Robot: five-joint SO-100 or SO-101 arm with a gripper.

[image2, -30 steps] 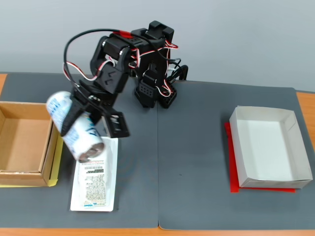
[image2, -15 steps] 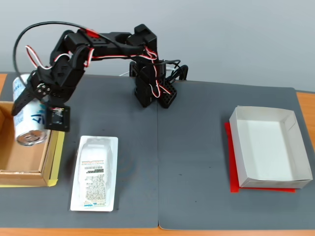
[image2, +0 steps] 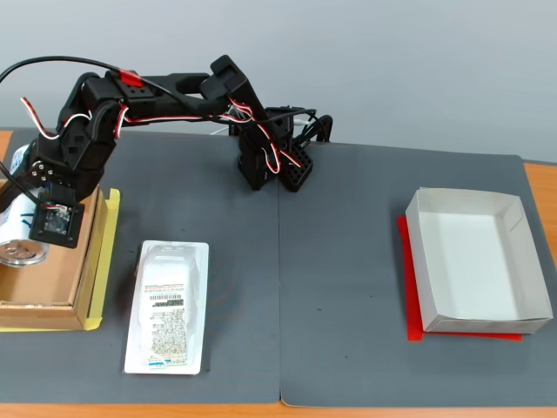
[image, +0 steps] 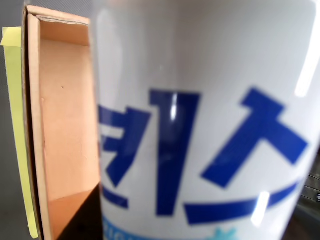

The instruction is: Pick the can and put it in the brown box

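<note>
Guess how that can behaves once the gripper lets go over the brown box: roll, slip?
The can is a smooth glossy cylinder, so probably slippery in the gripper. It lies tilted, its silver end toward the camera, so it would likely roll. The brown box has low walls that should stop it.

A flat wrapped package (image2: 167, 307) lies well apart from a white paper box (image2: 477, 261).

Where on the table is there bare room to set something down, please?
The widest free patch is the dark mat between the white plastic-wrapped package and the white paper box. The left side is crowded: the hand holds the can over the brown box.
</note>
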